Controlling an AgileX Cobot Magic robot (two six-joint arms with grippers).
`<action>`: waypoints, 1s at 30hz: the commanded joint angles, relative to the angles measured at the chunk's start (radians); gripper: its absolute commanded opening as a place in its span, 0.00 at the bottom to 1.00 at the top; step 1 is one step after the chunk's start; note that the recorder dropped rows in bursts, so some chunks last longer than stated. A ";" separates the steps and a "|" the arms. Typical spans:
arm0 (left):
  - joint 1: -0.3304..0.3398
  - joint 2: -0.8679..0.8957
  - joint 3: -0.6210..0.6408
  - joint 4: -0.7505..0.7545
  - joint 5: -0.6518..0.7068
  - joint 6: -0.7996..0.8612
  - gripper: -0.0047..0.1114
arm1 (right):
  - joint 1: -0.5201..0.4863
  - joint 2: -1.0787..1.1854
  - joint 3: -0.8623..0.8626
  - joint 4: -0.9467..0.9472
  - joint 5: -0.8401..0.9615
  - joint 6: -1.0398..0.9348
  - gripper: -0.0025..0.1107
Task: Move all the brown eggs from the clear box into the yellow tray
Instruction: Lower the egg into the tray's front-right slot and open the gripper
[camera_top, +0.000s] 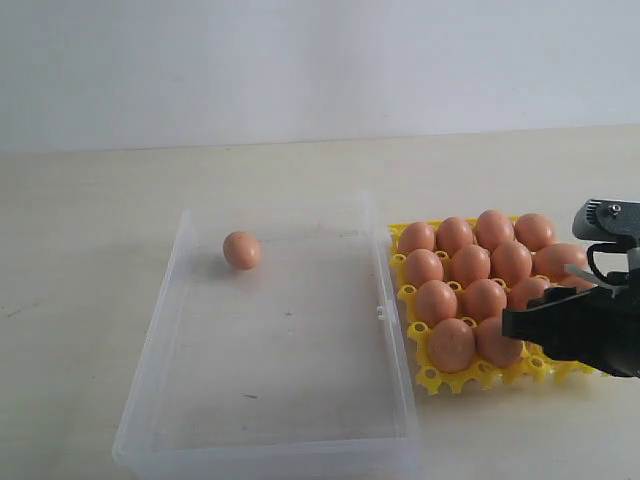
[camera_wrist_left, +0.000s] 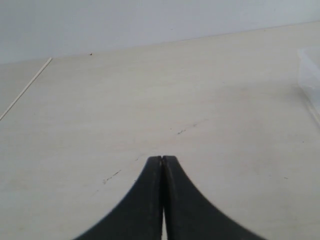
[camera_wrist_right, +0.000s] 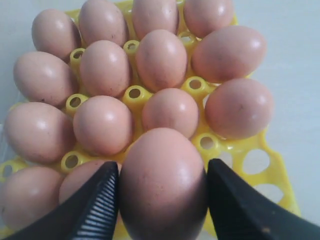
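Note:
One brown egg (camera_top: 241, 250) lies alone at the far left of the clear box (camera_top: 180, 300). Beside the box on the right, the yellow tray (camera_top: 432, 380) holds several brown eggs (camera_top: 470, 265) in rows. My right gripper (camera_top: 512, 325) hangs over the tray's near right part. In the right wrist view the right gripper (camera_wrist_right: 162, 172) is shut on a brown egg (camera_wrist_right: 162, 180), one finger against each side, just above the yellow tray (camera_wrist_right: 137, 95) near bare cups (camera_wrist_right: 255, 161). My left gripper (camera_wrist_left: 163, 159) is shut, holds nothing and sits over bare table, out of the exterior view.
The pale wooden table (camera_top: 90, 250) runs back to a white wall. A corner of the clear box (camera_wrist_left: 311, 75) shows at the edge of the left wrist view. The box floor holds only the single egg.

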 joint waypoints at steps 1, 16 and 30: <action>-0.005 0.001 -0.004 0.000 -0.009 -0.004 0.04 | -0.045 -0.007 -0.015 -0.049 0.040 0.013 0.02; -0.005 0.001 -0.004 0.000 -0.009 -0.002 0.04 | -0.087 0.127 -0.057 -0.170 0.042 0.085 0.02; -0.005 0.001 -0.004 0.000 -0.009 -0.004 0.04 | -0.087 0.170 -0.103 -0.171 0.051 0.087 0.02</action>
